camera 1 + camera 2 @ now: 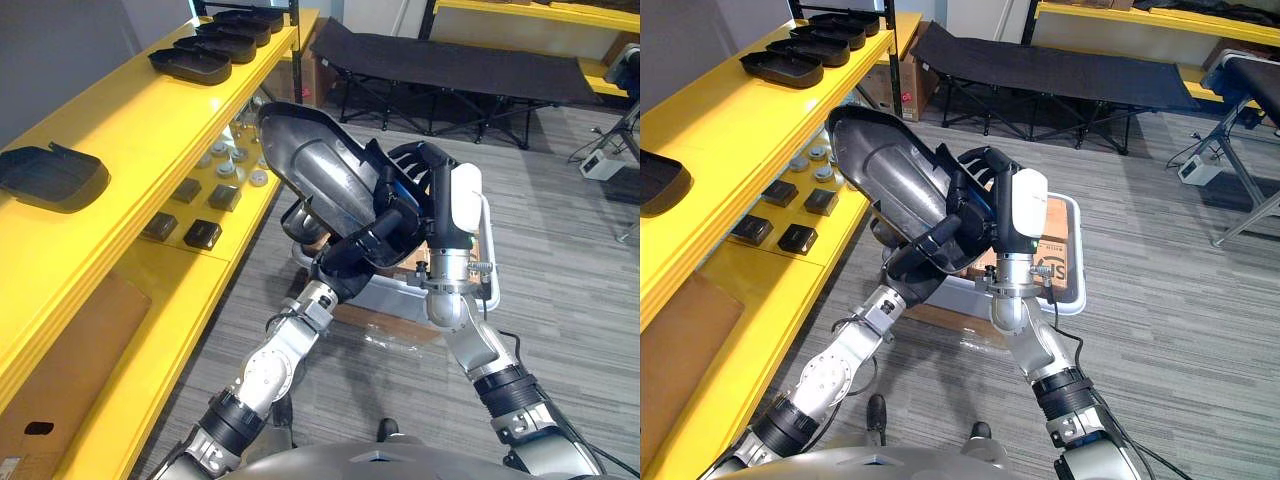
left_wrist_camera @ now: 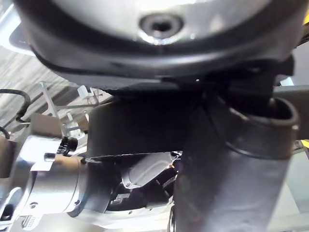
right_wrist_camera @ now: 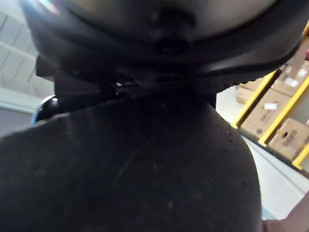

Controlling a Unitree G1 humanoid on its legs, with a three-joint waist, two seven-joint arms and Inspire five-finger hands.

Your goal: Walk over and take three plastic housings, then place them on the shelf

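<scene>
Eye views: the plastic housing (image 1: 320, 160) is held up between both hands. The left hand (image 1: 375, 245) fingers spread under it and the right hand (image 1: 445, 190) fingers wrap its edge. We'd hold both hands even and lower it flat onto the shelf (image 1: 120, 140). Wrist views: glossy dark shell, grey inside, tight against the fingers.

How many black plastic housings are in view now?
6 black plastic housings: four in a row at the yellow shelf's far end, one at its near end, one held by the left hand and right hand. The far row overlaps; more may hide.
</scene>
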